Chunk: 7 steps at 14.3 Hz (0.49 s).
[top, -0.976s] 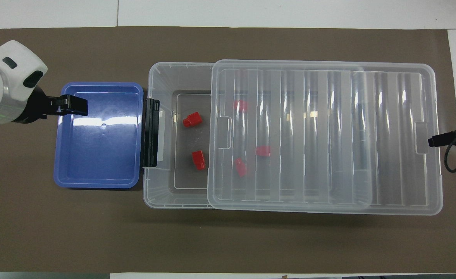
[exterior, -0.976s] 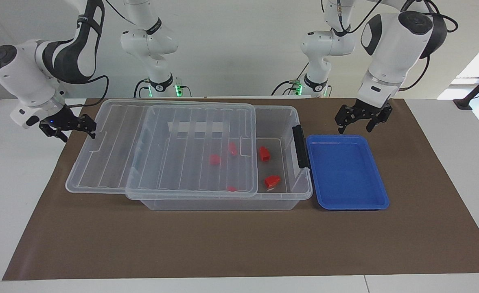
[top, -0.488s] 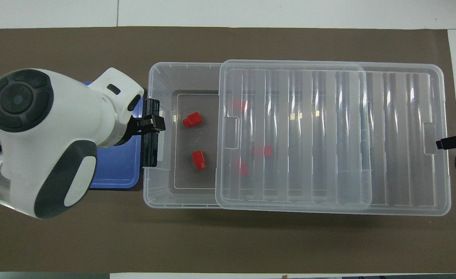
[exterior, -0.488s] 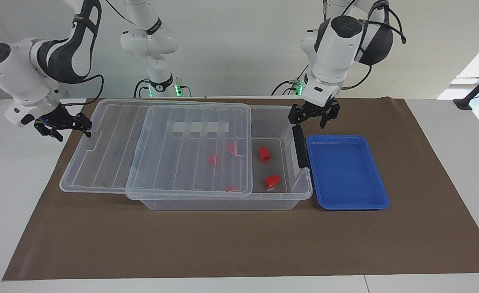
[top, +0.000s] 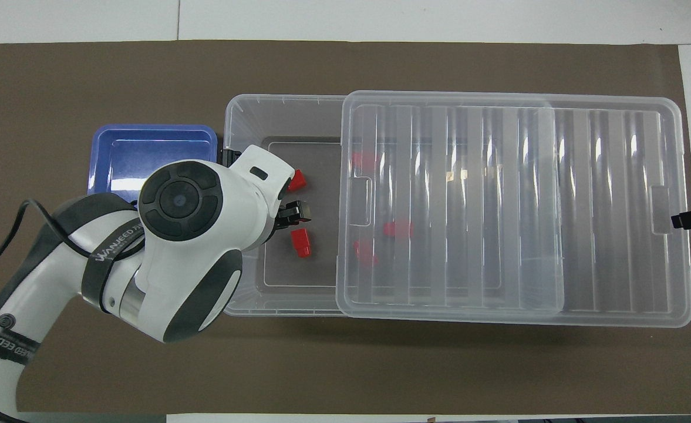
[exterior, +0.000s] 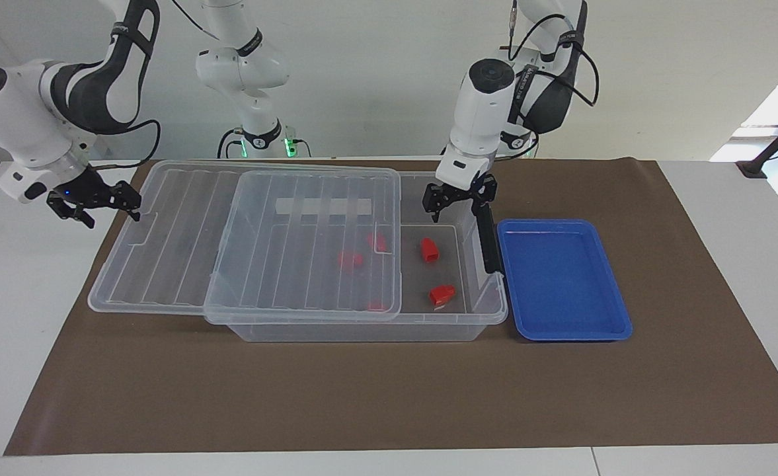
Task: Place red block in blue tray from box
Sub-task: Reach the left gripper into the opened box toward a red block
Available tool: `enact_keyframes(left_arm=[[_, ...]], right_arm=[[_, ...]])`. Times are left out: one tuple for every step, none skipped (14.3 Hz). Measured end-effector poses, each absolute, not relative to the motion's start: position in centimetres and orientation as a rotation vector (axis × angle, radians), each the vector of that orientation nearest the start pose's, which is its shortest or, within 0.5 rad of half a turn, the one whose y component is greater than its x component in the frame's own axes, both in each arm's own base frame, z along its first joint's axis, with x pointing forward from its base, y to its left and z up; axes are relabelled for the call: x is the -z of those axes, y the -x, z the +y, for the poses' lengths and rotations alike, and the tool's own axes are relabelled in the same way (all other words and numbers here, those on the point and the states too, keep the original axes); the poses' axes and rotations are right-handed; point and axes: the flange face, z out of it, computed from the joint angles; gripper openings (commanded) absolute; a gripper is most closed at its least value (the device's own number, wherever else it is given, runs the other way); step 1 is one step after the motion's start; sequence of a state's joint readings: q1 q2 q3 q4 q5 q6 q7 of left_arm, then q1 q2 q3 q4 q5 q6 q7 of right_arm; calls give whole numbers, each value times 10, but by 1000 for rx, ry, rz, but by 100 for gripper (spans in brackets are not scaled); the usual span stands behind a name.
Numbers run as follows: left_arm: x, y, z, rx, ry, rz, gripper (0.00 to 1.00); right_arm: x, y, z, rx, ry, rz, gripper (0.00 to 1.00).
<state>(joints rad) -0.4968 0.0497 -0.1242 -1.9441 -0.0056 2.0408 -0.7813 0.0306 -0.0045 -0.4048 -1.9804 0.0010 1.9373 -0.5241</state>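
Observation:
The clear box lies along the mat, its ribbed lid slid partway off toward the right arm's end. In the uncovered end lie the narrow red block and a wider red piece. My left gripper hangs open over that end, just above the red block, holding nothing. The blue tray sits beside the box's latch end. My right gripper is open at the lid's outer end.
More red pieces show through the lid inside the box. A black latch stands on the box wall beside the tray. A brown mat covers the table, and the left arm hides part of the tray from overhead.
The left gripper swung from over the tray to over the box's open end. The lid slid further toward the right arm's end, the right gripper moving along with it.

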Motion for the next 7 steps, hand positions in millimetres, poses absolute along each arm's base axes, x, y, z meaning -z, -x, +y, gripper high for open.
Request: enact_keyframes(left_arm=[[-450,-467,-341,41,3170,-267,99],[-440,-467,-345,37,3170,-270,98],[-430,-468,-347,35,3171,-271,98],[-419,-468,-347,39,3174,-273,97],[-408,-467,-346,45,3178,-277,96],[-396,-466,-344,45,3179,-279,95],[-385,-464,-343,39,3177,-278,95]], right_arm=[[-464,-512,-202,-53,3114,-231,100],[-464,-512,-203,-53,3114,-230,100],[-464,-512,-203,-53,3115,-230,100],[-464,-512,-203,-53,3115,-229,100],[-464,-512,-203,-52,3116,-230,100],[-465,-512,-204,-49,3118,-230,100],[-468,-514,-204,-43,3120,-232,100]])
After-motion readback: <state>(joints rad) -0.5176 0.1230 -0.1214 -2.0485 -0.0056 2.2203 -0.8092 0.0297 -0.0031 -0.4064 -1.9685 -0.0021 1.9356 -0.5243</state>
